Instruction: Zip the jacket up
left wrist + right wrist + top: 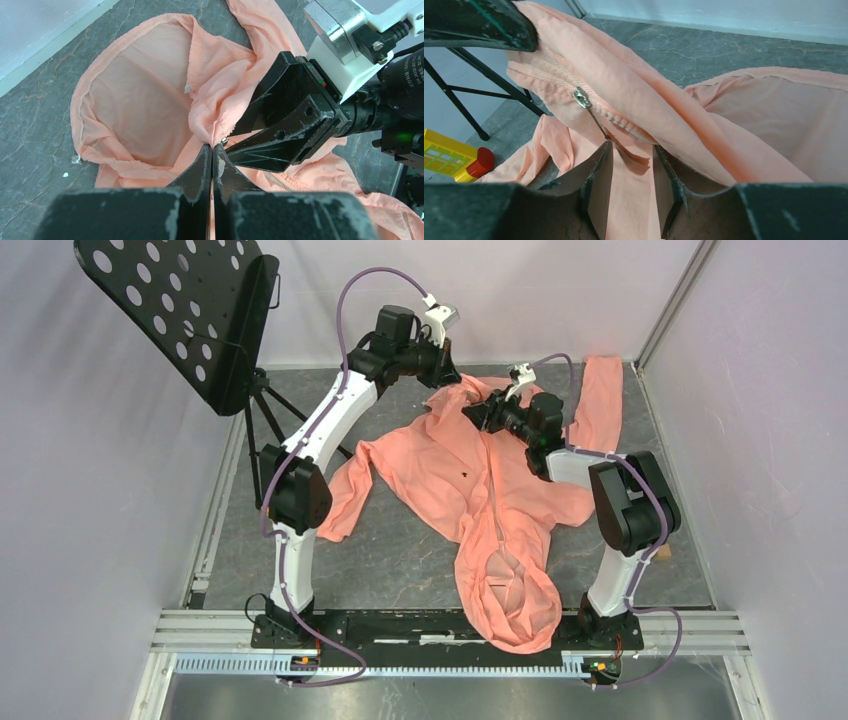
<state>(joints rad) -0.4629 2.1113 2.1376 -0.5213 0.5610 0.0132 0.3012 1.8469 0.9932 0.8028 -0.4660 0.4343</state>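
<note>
Salmon-pink jacket (480, 490), dark grey veined table (400, 550).
Jacket plain salmon-pink; zipper strip (619, 120) paler pink; tiny dark mark (466, 474) on front; slider (582, 98) silver. Table mottled grey with pale veins. Robot arms (320, 425) white with black joints, cables (341, 318) purple. Perforated stand (180, 300) black, round holes showing pale. Yellow toy block (449, 155), green grid, red end.

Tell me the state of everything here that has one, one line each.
jacket: spread on the table, far hem lifted, not zipped up.
zipper slider: near the lifted hem.
left gripper: fingers shut on the jacket's hem.
right gripper: fingers open, the zipper slider's pull tab between them.
</note>
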